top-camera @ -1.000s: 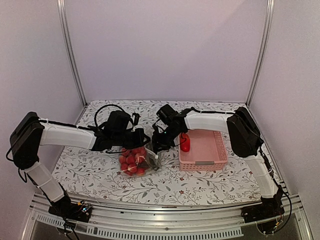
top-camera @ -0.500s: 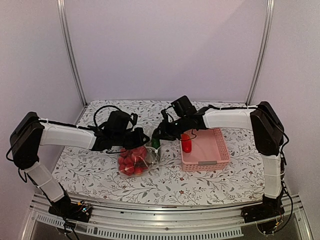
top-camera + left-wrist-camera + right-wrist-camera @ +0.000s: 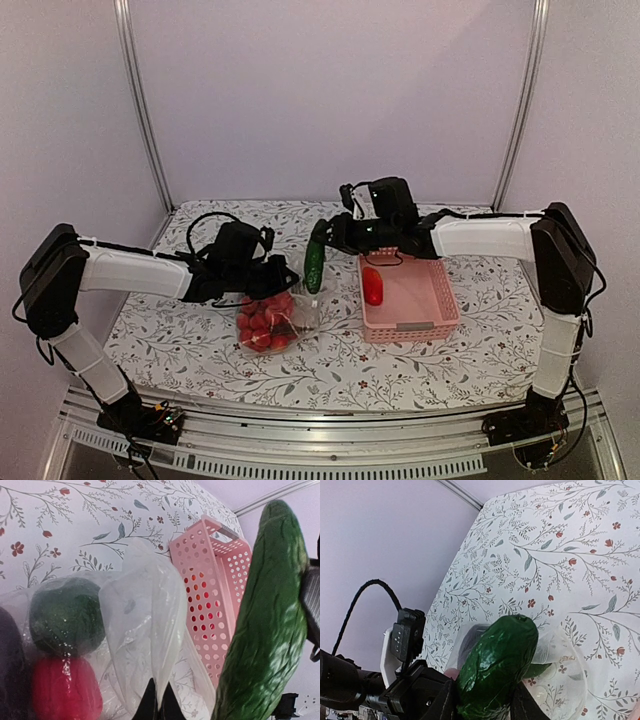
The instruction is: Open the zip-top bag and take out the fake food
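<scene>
Moved since a second ago: right gripper (image 3: 326, 238) has swung up and to the right, away from the mouth of the zip-top bag (image 3: 270, 322). It has lifted the cucumber (image 3: 314, 266) out with it.
Cucumber axis: long axis close to upright with a slight tilt. The top end leans toward the right arm and the lower tip points down at the table (image 3: 180, 340).
Cucumber place: in the air, hanging over the bag's right edge and just left of the pink basket (image 3: 410, 327).
Right fingers (image 3: 442, 707): clamped on the cucumber's upper end, one on each side of it in the right wrist view.
Left gripper (image 3: 159, 702): pinched tight on a fold of the bag's clear plastic, which stands up from its tips.
Bag place: on the table under the left gripper, left of the basket and apart from it.
Inside the bag: red berry cluster (image 3: 262, 322), avocado (image 3: 65, 615), a red chunk (image 3: 62, 690) just below the avocado, and the dark eggplant (image 3: 7, 670) at the picture's left edge.
Basket contents: one red piece (image 3: 372, 287) lying near the left wall.
</scene>
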`<move>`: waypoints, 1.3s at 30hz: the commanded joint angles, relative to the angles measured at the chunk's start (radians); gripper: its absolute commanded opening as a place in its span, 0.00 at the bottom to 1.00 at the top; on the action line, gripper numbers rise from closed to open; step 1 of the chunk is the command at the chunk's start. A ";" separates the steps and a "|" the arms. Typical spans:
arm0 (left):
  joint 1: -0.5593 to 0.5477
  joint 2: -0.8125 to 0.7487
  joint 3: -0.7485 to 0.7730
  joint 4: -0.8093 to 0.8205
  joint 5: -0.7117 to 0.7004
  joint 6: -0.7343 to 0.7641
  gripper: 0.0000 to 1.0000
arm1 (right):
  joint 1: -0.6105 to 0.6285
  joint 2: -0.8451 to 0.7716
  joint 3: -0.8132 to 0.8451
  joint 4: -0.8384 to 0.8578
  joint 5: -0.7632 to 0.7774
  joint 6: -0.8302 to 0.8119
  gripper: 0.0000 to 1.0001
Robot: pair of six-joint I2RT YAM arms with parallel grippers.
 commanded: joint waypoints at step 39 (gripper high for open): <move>0.023 -0.027 0.055 -0.041 0.086 0.048 0.00 | -0.332 -0.066 -0.118 -0.478 0.004 -0.535 0.51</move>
